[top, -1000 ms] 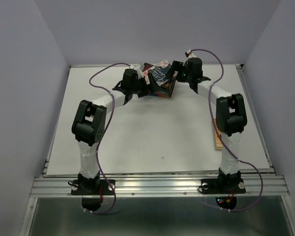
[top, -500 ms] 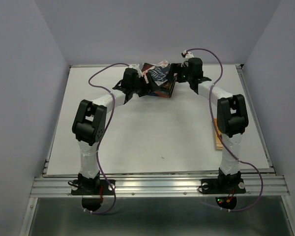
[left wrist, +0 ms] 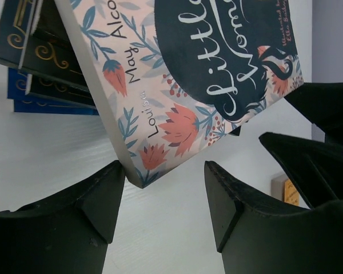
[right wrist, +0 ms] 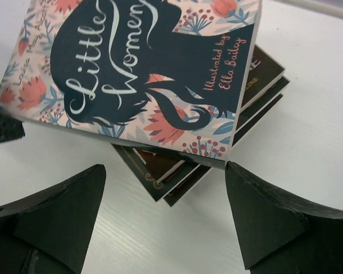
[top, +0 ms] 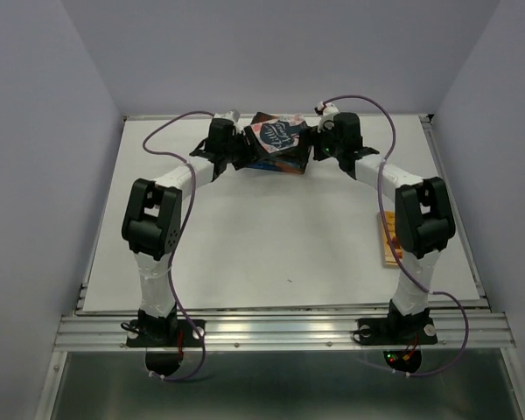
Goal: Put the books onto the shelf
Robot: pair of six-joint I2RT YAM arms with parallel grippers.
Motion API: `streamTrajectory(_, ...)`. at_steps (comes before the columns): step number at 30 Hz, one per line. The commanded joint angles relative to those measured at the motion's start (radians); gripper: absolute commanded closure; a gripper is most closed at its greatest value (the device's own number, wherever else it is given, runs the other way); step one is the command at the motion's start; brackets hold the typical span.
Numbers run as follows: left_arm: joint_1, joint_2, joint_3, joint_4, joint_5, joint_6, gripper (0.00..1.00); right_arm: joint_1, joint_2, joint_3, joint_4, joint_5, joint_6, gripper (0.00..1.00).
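A stack of books (top: 278, 147) lies at the back middle of the table. The top one is the floral "Little Women" (left wrist: 206, 74) (right wrist: 137, 68), lying askew over dark books (right wrist: 177, 165) and a blue one (left wrist: 46, 104). My left gripper (top: 241, 145) (left wrist: 164, 197) is open at the stack's left side, and the top book's corner sits just inside its left finger (left wrist: 97, 200). My right gripper (top: 315, 142) (right wrist: 166, 211) is open at the stack's right side, its right finger (right wrist: 257, 217) against the top book's corner. The shelf is out of view.
An orange-brown book (top: 388, 241) (left wrist: 288, 191) lies flat near the table's right edge, beside the right arm's elbow. Purple cables loop over both arms. Plain walls close in the table at the back and both sides.
Both grippers have shifted a little at the stack's left and right sides. The left jaws have narrowed somewhat. The right elbow has swung right.
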Motion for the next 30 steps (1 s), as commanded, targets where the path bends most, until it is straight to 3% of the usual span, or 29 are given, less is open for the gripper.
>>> streamTrajectory(1,0.005,-0.076,0.087,-0.013,-0.018,0.064,0.31,0.045,-0.066,-0.041,0.047,-0.054,0.006,0.11)
streamTrajectory(13,0.033,0.014,0.294,-0.211,-0.099,0.156,0.25,0.12,-0.132,-0.123,0.087,-0.045,0.046,0.09)
streamTrajectory(20,0.042,0.046,0.328,-0.24,-0.125,0.151,0.17,0.12,-0.066,-0.052,0.053,0.047,0.044,0.07)
streamTrajectory(24,0.042,0.027,0.307,-0.28,-0.151,0.171,0.09,0.12,-0.098,-0.074,0.053,0.056,0.051,0.02)
streamTrajectory(25,0.042,0.02,0.282,-0.28,-0.164,0.171,0.02,0.12,-0.12,-0.093,0.053,0.064,0.058,0.01)
streamTrajectory(30,0.045,0.017,0.317,-0.367,-0.304,0.197,0.01,0.12,-0.164,-0.133,0.015,0.121,0.103,0.0)
